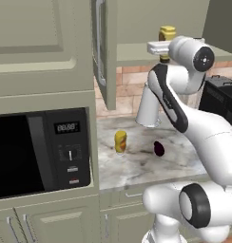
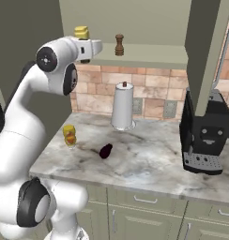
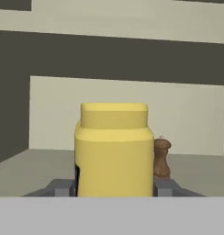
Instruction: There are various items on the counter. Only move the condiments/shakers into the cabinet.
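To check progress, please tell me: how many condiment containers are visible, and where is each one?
3. The bright yellow bottle is between the end effector fingers inside the cabinet. The pepper shaker stands on its floor. The amber bottle remains on the counter.

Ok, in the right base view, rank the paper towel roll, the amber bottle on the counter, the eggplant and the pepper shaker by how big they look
Largest to smallest:
1. paper towel roll, clearly biggest.
2. amber bottle.
3. pepper shaker and eggplant look about alike; the shaker stands farther back in the cabinet, so I won't rank them.
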Robot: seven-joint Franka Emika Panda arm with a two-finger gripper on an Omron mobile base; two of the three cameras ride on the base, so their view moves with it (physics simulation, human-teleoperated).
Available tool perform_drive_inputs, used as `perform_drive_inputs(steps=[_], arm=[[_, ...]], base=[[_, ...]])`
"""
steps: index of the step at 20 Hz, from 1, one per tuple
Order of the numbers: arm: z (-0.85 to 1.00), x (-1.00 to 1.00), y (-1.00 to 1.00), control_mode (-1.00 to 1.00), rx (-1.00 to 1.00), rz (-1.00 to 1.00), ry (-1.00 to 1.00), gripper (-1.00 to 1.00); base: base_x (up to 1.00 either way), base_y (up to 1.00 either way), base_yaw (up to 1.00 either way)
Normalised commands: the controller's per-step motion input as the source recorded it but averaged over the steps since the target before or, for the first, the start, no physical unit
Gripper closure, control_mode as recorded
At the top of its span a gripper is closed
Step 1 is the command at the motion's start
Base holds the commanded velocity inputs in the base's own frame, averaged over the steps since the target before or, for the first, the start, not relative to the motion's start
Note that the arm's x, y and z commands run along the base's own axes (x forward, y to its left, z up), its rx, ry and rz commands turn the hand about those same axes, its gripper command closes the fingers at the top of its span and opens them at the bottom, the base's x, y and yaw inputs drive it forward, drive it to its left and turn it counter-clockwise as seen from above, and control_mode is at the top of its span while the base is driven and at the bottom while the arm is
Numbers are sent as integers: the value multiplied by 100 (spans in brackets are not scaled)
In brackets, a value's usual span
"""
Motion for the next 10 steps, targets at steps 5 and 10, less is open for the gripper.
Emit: perform_drive_inputs(steps=[5,10], arm=[[0,61,0,-100,0,-10,7,100],[0,48,0,-100,7,-5,6,100]], base=[[0,0,0],[0,0,0]])
